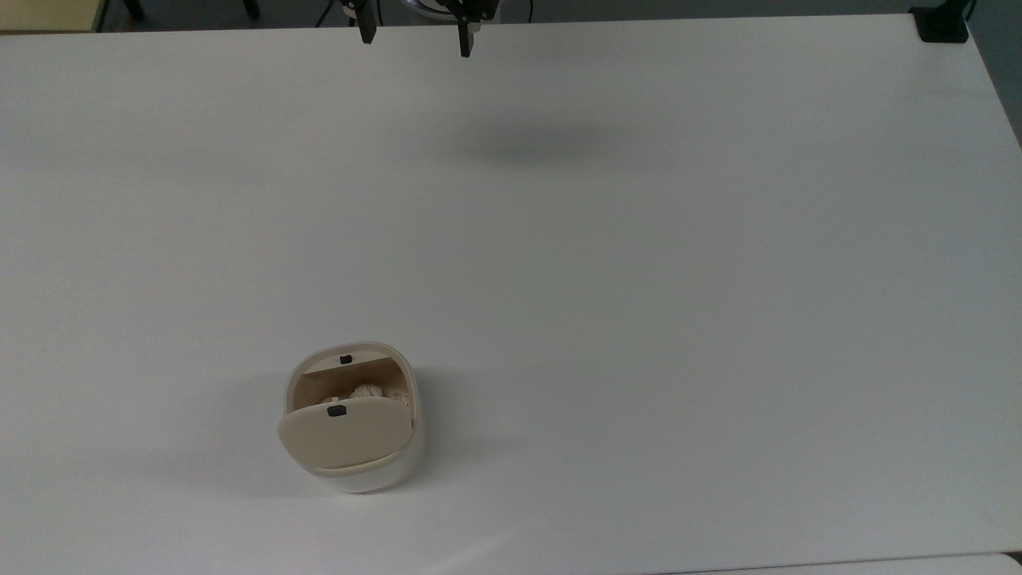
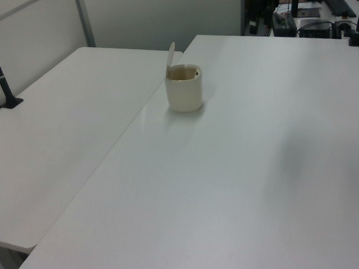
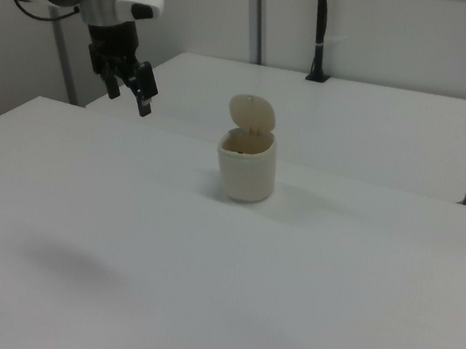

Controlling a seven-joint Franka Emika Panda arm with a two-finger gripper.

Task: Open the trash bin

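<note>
In the top view, the small rounded-square trash bin of glossy white plastic [image 1: 351,419] stood on the wide white table [image 1: 639,279] at about seven o'clock from the table's middle, its flat beige lid [image 1: 345,435] swung up and away from the mouth, so that pale crumpled paper [image 1: 363,393] showed inside. The black two-finger gripper [image 1: 415,32] hung at twelve o'clock, over the far edge of the table and well apart from the bin, its two fingers spread wide with nothing between them. In the left view, the bin [image 2: 184,88] sat at about twelve o'clock from the frame's centre with the lid [image 2: 170,53] standing nearly upright at its rim; the dark shapes at one o'clock may have been the arm, though that was hard to make out against the clutter. In the right view, the gripper [image 3: 132,83] hovered above the table at ten o'clock from the bin [image 3: 246,166], empty, fingers parted, and the lid [image 3: 253,112] was raised clear of the opening. Judged from this, the opening itself looked done and the step in hand was the retreat; the next move would call only for parking the arm clear without touching the lid.
</note>
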